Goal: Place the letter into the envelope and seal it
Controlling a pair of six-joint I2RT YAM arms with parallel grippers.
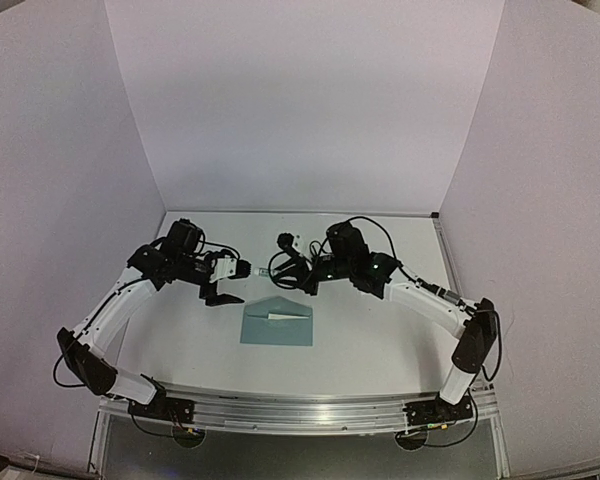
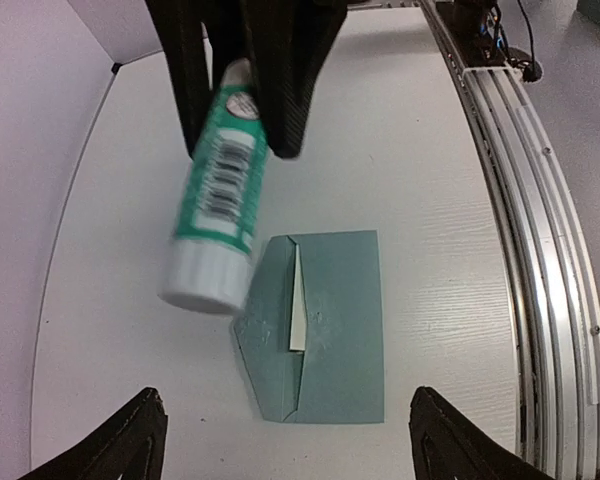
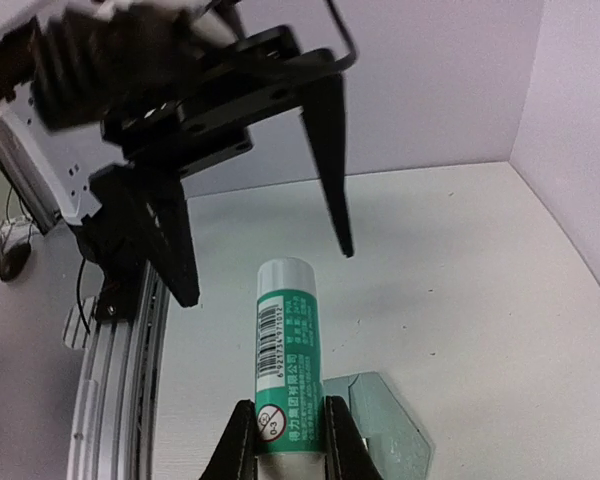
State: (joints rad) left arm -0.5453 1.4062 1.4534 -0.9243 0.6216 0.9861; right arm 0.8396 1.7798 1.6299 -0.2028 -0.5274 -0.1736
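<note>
Right gripper holds a glue stick above the envelope

Right gripper [image 1: 278,270] in the top view reaches in toward the middle of the white table [image 1: 380,340]. It meets the left gripper [image 1: 238,270] there, tip to tip. A small glue stick [image 1: 260,271] sits between the 2 of them, up in the air. The teal envelope [image 1: 277,325] lies flat on the table just in front of them, nearer to the arm bases. Nothing is touching it.

From the left wrist, the right gripper [image 2: 238,140] comes in from the top, and its 2 black fingers are squeezed onto the green and white glue stick [image 2: 220,190]. The white cap end points toward this camera. The left gripper's own 2 fingers sit far apart at the bottom corners and hold nothing. Below lies the envelope [image 2: 340,320] with its flap open. The letter [image 2: 297,300] shows only as a thin pale strip at the edge of the flap, and the rest of it is hidden inside. A metal rail [image 2: 540,250] runs along the right side.

From the right wrist, the 2 near fingers pinch the bottom of the glue stick [image 3: 285,330], which stands straight up. The left gripper [image 3: 268,275] hangs over it with its fingers spread wide, 1 on each side of the cap. I cannot tell if they touch it. A corner of the envelope [image 3: 385,430] peeks out low on the right
</note>
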